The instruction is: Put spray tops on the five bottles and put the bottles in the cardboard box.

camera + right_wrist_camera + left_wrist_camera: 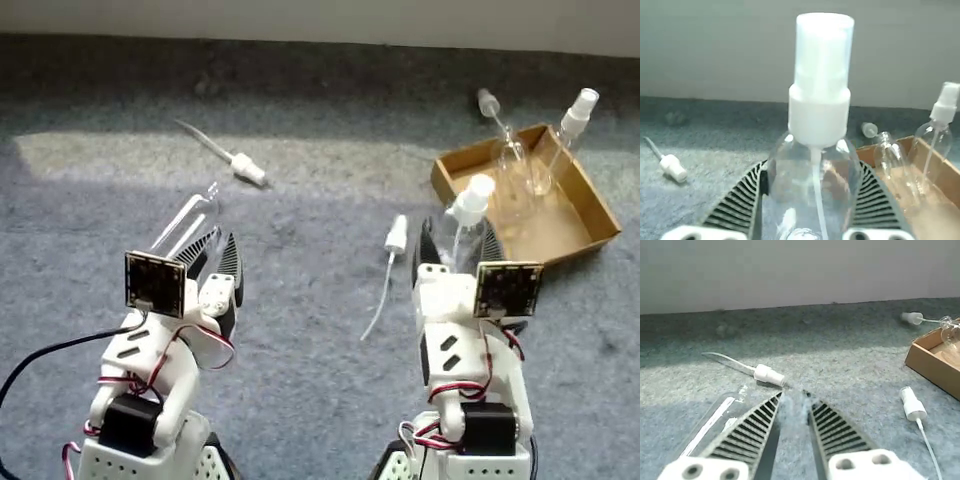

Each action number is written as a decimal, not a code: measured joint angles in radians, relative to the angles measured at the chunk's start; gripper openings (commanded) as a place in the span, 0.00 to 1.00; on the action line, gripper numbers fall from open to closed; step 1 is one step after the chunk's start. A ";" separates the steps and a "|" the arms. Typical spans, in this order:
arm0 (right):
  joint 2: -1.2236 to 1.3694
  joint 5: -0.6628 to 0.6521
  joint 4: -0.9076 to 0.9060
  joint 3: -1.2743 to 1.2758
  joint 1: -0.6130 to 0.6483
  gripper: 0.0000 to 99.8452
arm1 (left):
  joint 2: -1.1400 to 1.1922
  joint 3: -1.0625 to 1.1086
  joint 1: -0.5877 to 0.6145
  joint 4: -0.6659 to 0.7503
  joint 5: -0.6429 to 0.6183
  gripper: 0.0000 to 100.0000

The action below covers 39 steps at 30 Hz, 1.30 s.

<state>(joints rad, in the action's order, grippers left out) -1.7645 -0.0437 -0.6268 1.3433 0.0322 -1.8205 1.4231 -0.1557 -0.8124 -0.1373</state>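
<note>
1. Capped bottle stands upright, pinched round its clear body by the right gripper, just beside the cardboard box.
2. Inside that box lean 2 more bottles, only one with its top on. A careless lowering could knock them, or the smooth body could slip from the pinch.
3. Left gripper has its fingers narrowly parted, holding nothing. An uncapped bottle lies just beside it and may roll if nudged.
4. 2 loose spray tops lie on the carpet.

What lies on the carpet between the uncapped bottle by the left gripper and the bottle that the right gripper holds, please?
A loose spray top with its long tube lies there, as the high view shows.
</note>
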 measured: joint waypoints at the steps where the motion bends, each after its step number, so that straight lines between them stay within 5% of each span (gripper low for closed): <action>1: 0.000 0.000 0.000 -0.026 -0.021 0.12 | 0.000 0.008 0.005 0.000 0.000 0.01; 14: 0.264 0.000 0.028 -0.252 -0.226 0.12 | 0.000 0.195 0.006 0.000 0.000 0.01; 21: 0.497 0.000 0.339 -0.209 -0.313 0.12 | 0.002 0.242 0.012 0.000 0.000 0.01; 32: 0.919 0.003 0.763 -0.155 -0.292 0.12 | 0.000 0.250 0.012 0.000 0.000 0.01; 39: 1.229 0.114 0.965 -0.207 -0.252 0.12 | 0.000 0.250 0.012 0.000 0.000 0.01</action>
<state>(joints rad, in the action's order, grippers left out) -0.5355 0.0698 0.3383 1.1362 -0.2194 -1.8205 1.6732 -0.1435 -0.8124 -0.1373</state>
